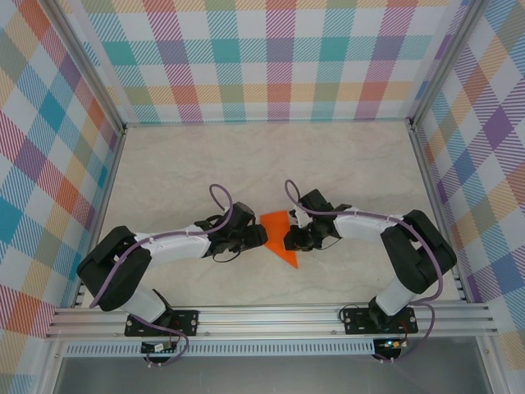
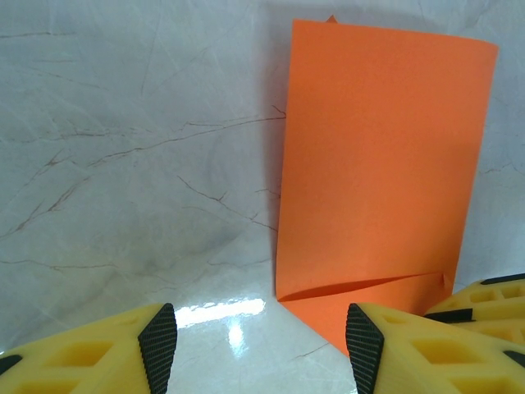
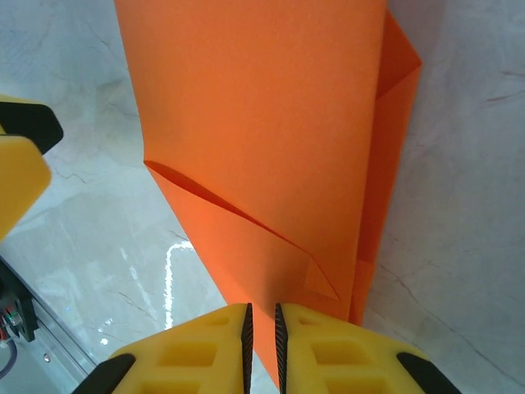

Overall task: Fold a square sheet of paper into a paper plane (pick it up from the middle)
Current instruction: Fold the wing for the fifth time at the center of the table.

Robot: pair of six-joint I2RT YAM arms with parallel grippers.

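The bright orange sheet of paper lies on the marble table between the two arms, folded into layered flaps with a point toward the near edge. My right gripper is slightly open over its folded flap, a thin strip of orange showing between the black pads. In the top view the right gripper sits at the paper's right side. My left gripper stands open just left of the paper, its pads apart over bare table. From above, the left gripper is at the paper's left edge.
A plaid-patterned wall encloses the table on three sides. An aluminium rail runs along the near edge by the arm bases. The other arm's yellow finger shows at the lower right of the left wrist view.
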